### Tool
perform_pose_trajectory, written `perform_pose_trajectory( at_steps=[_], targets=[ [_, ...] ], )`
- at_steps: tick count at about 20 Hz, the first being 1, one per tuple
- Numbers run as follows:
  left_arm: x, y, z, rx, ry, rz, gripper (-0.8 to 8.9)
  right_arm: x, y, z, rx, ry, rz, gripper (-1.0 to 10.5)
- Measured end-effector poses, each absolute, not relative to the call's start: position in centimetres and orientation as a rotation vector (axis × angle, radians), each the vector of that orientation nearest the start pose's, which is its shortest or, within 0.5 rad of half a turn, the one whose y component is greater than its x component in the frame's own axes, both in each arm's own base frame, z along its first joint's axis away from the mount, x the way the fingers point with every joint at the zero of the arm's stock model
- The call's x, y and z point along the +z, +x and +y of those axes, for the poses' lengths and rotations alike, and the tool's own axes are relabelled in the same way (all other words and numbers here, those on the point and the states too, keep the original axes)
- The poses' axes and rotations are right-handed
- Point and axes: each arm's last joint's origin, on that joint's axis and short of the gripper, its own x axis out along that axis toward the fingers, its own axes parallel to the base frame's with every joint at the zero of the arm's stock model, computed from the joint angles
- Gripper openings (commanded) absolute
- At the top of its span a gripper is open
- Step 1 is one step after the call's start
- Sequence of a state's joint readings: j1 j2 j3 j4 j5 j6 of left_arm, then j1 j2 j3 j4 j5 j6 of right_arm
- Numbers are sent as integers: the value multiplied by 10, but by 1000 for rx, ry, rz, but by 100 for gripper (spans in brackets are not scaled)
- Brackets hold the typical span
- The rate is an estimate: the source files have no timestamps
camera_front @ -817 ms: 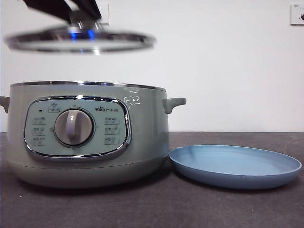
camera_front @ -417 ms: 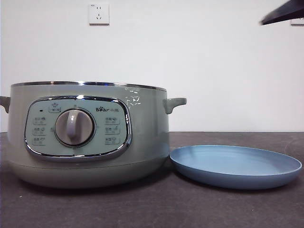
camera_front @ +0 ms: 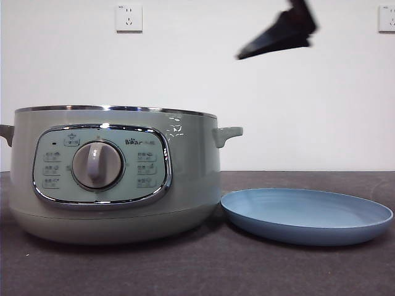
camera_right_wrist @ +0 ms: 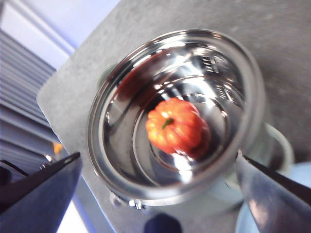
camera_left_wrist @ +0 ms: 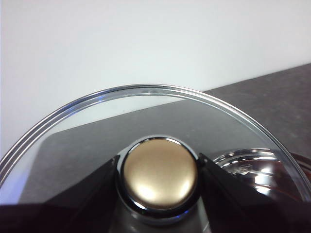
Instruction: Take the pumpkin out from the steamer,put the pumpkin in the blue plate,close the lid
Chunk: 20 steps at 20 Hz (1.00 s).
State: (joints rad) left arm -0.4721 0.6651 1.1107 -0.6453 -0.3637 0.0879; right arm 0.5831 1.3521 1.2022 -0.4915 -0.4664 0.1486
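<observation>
1. The steamer stands uncovered on the dark tabletop, its chrome rim bare. The blue plate lies just beside it, empty, with its rim near the steamer's base.
2. The pumpkin sits at the centre of the steamer's polished metal bowl, stem uppermost. It cannot be seen from the front; only the right wrist view shows it.
3. The left gripper holds the lid, its fingers clamped on either side of the lid's knob, which reads as gold-toned in this view. The lid is held clear of the steamer and is out of the front view.
4. The right gripper hangs high to the right of the open steamer with its fingers spread wide and nothing between them. The dark tip high in the front view is judged to be this arm.
5. Handling judgement: the pumpkin looks like a light, rigid toy with a smooth ribbed skin, so it may slip or roll on the curved bowl. The firmest hold is likely across the widest part of the body, fingers seated in opposite ribs, not on the short stem.
6. Risk: the bowl walls are deep; the fingers need to descend centred to avoid striking the rim.
</observation>
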Motion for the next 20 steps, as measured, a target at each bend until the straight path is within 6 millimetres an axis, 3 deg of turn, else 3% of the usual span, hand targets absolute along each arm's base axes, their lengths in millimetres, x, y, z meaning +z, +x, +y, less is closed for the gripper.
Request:
perform_pose_trajectory(
  at_steps=[5, 9, 14, 20],
  targets=[
    [407, 80, -28, -81, 173, 174, -8, 337, 245, 227, 918, -125, 781, 606],
    [405, 80, -28, -70, 184, 189, -8, 330, 260, 275, 866, -340, 828, 602],
    [405, 81, -28, -72, 188, 196, -8, 287, 273, 313, 882, -487, 871, 599],
    [405, 81, -28, -72, 188, 195, -8, 244, 289, 331, 885, -522, 915, 598]
  ],
)
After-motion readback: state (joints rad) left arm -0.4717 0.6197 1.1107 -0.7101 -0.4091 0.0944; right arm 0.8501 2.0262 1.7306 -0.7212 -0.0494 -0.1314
